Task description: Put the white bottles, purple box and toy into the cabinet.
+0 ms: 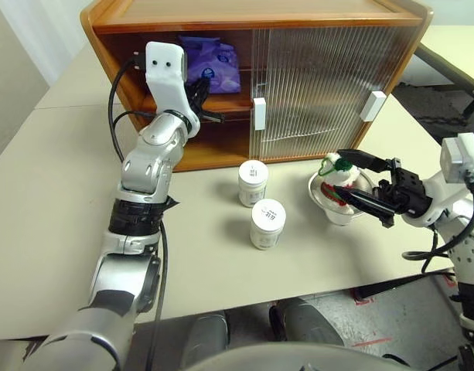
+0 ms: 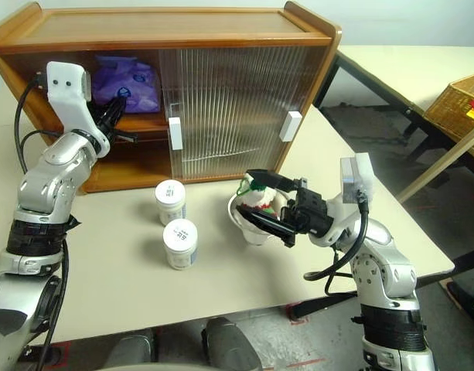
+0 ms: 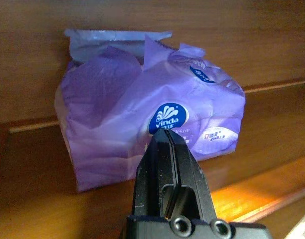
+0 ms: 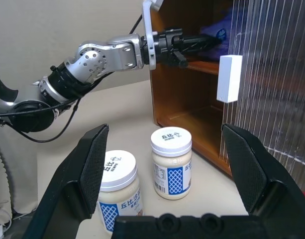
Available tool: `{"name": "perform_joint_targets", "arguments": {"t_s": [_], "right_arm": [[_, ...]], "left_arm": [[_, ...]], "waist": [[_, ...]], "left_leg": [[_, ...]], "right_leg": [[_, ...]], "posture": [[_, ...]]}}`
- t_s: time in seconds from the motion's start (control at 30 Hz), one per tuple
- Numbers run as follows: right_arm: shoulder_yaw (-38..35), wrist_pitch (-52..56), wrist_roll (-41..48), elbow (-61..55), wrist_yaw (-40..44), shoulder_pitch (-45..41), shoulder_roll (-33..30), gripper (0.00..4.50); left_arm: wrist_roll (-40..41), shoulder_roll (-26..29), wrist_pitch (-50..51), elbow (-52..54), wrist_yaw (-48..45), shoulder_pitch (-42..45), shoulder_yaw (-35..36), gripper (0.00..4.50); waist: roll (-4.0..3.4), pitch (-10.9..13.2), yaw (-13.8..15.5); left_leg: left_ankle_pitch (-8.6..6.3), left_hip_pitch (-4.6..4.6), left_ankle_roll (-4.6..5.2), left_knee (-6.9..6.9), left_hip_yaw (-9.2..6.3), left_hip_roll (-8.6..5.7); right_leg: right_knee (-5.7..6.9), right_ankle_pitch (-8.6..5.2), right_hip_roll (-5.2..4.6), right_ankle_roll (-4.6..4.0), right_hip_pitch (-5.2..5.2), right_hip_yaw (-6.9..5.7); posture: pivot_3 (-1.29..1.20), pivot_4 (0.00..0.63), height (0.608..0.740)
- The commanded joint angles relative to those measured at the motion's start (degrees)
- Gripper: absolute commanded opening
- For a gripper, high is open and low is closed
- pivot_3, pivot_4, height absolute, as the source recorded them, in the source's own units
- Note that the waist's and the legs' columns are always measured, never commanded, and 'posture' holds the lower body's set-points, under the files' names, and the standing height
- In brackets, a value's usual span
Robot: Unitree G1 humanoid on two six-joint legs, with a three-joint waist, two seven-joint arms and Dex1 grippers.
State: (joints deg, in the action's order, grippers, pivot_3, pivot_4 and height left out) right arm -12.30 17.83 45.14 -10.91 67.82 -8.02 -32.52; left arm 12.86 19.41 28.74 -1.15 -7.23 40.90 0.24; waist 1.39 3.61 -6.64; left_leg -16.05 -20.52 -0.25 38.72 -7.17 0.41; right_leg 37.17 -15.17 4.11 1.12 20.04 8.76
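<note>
Cabinet (image 1: 322,85) far side, left bay open | purple box (image 1: 211,63) already on its upper shelf | white bottles (image 1: 253,182) (image 1: 267,223) on table in front, toy (image 1: 335,179) in bowl (image 1: 323,202) to the right, all left to stow | left gripper (image 1: 206,97) pinched closed, empty, reaching into shelf just before box | right gripper (image 1: 362,178) spread wide beside bowl, holding nothing.
</note>
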Motion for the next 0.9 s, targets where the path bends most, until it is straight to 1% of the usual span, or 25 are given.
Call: {"name": "perform_joint_targets", "arguments": {"t_s": [0.03,0.1,0.2,0.23,0.3,0.37,0.4,0.43,0.47,0.53,0.57,0.63,0.7,0.77,0.83,0.9], "right_arm": [[-0.4,-0.3,0.4,-1.1,0.0,0.6,0.0,4.5],[-0.5,-0.4,0.4,-1.2,0.0,0.7,0.0,4.5],[-0.7,-0.5,0.4,-1.2,0.1,1.0,0.1,4.5],[-0.7,-0.6,0.4,-1.0,0.2,1.0,0.1,4.5],[-0.7,-0.7,0.3,-0.5,0.5,1.0,0.1,4.5],[-0.7,-0.8,0.1,0.4,1.0,0.5,0.0,4.5],[-0.6,-0.8,0.1,0.9,1.3,0.2,-0.1,4.5],[-0.4,-0.5,0.1,1.3,1.4,-0.3,-0.2,4.5],[-0.3,-0.3,0.1,1.4,1.4,-0.7,-0.3,4.5],[0.0,0.2,0.2,1.4,1.2,-1.6,-0.3,4.5],[0.0,0.3,0.2,1.5,1.1,-1.9,-0.3,4.5],[0.0,0.5,0.2,1.6,1.0,-2.3,-0.3,4.5],[-0.1,0.6,0.2,1.7,1.0,-2.4,-0.3,4.5],[-0.1,0.6,0.2,1.9,1.2,-2.3,-0.4,4.5],[-0.3,0.6,0.3,2.0,1.3,-2.2,-0.5,4.5],[-0.5,0.6,0.3,2.1,1.5,-2.1,-0.7,4.5]], "left_arm": [[0.2,-0.4,-2.7,3.4,-4.0,-1.3,-0.6,0.03],[2.2,0.5,-0.9,8.2,-7.0,-4.4,-0.3,0.03],[6.2,2.5,3.4,14.8,-10.9,-9.6,1.7,0.62],[8.4,3.0,3.6,16.5,-12.3,-11.2,3.5,0.99],[13.5,3.0,5.7,19.1,-13.7,-13.4,7.4,1.62],[17.4,3.7,9.0,21.4,-13.7,-15.6,11.1,2.37],[19.7,4.6,9.5,22.6,-15.9,-16.6,12.1,2.66],[22.1,6.7,9.5,24.1,-20.5,-17.8,11.9,3.05],[24.0,8.3,10.3,25.2,-23.1,-18.7,11.8,3.33],[27.7,8.9,12.8,25.8,-23.1,-20.4,13.4,4.09],[29.6,10.1,14.5,26.1,-24.2,-21.8,14.1,4.4],[33.0,12.2,17.3,26.3,-26.2,-24.2,15.4,4.49],[33.5,15.2,20.3,26.0,-26.4,-27.3,15.7,4.49],[30.3,18.3,20.1,25.7,-26.2,-30.6,14.7,4.49],[29.6,20.2,18.4,25.5,-28.6,-33.0,14.3,4.49],[27.6,19.9,14.5,24.5,-29.2,-34.3,14.8,4.49]], "waist": [[0.0,0.0,-0.1],[-0.01,0.0,-0.5],[0.02,0.0,-1.1],[-0.03,0.0,-1.4],[0.08,0.0,-1.4],[0.06,0.0,-1.3],[0.06,0.0,-1.2],[0.06,0.0,-1.2],[0.06,0.0,-1.1],[0.01,0.0,-0.8],[-0.01,-0.1,-0.6],[-0.02,-0.1,-0.4],[-0.03,-0.1,-0.3],[-0.06,-0.1,-0.3],[-0.07,-0.1,-0.3],[-0.07,-0.1,0.1]], "left_leg": [[-0.01,-0.03,0.01,0.01,-0.01,0.0],[-0.02,-0.12,0.04,0.03,0.01,0.0],[-0.07,-0.17,0.09,0.02,0.06,-0.01],[-0.09,-0.25,0.08,0.0,0.04,0.0],[-0.07,-0.34,0.04,0.01,0.03,0.0],[-0.07,-0.36,0.05,0.0,-0.01,0.02],[-0.07,-0.36,0.05,0.02,-0.01,0.02],[-0.07,-0.35,0.06,0.03,-0.02,0.02],[-0.07,-0.33,0.06,0.04,-0.03,0.02],[-0.07,-0.32,0.06,0.08,-0.1,0.03],[-0.07,-0.32,0.06,0.1,-0.16,0.04],[-0.07,-0.31,0.09,0.09,-0.23,0.07],[-0.08,-0.32,0.09,0.08,-0.32,0.15],[-0.07,-0.32,0.09,0.04,-0.4,0.25],[-0.07,-0.32,0.08,-0.02,-0.43,0.3],[-0.06,-0.36,0.07,-0.05,-0.48,0.32]], "right_leg": [[0.0,0.04,0.0,0.08,0.01,0.0],[-0.03,0.04,0.0,0.1,0.05,0.0],[-0.05,-0.03,0.0,0.19,0.07,-0.02],[-0.09,-0.12,-0.02,0.04,0.12,-0.03],[-0.01,-0.06,-0.02,0.17,0.23,-0.12],[-0.01,-0.04,-0.02,0.15,0.24,-0.12],[0.0,-0.04,-0.03,0.14,0.23,-0.11],[0.0,-0.03,-0.03,0.11,0.22,-0.1],[0.0,-0.05,-0.03,0.04,0.21,-0.09],[0.0,-0.21,-0.05,-0.34,0.21,-0.07],[0.0,-0.19,-0.06,-0.35,0.2,-0.05],[0.01,-0.12,-0.09,-0.37,0.21,-0.01],[0.02,-0.08,-0.09,-0.46,0.22,0.01],[0.04,-0.02,-0.08,-0.59,0.3,0.06],[0.07,0.02,-0.05,-0.71,0.37,0.04],[0.08,0.07,-0.04,-0.8,0.43,0.0]], "posture": [[-0.21,0.061,0.74],[-0.21,0.061,0.74],[-0.21,0.061,0.74],[-0.2,0.061,0.74],[-0.2,0.061,0.74],[-0.18,0.06,0.74],[-0.18,0.06,0.74],[-0.18,0.06,0.74],[-0.18,0.06,0.74],[-0.17,0.055,0.74],[-0.17,0.054,0.74],[-0.16,0.052,0.74],[-0.16,0.053,0.74],[-0.17,0.054,0.74],[-0.17,0.055,0.74],[-0.16,0.055,0.74]]}}
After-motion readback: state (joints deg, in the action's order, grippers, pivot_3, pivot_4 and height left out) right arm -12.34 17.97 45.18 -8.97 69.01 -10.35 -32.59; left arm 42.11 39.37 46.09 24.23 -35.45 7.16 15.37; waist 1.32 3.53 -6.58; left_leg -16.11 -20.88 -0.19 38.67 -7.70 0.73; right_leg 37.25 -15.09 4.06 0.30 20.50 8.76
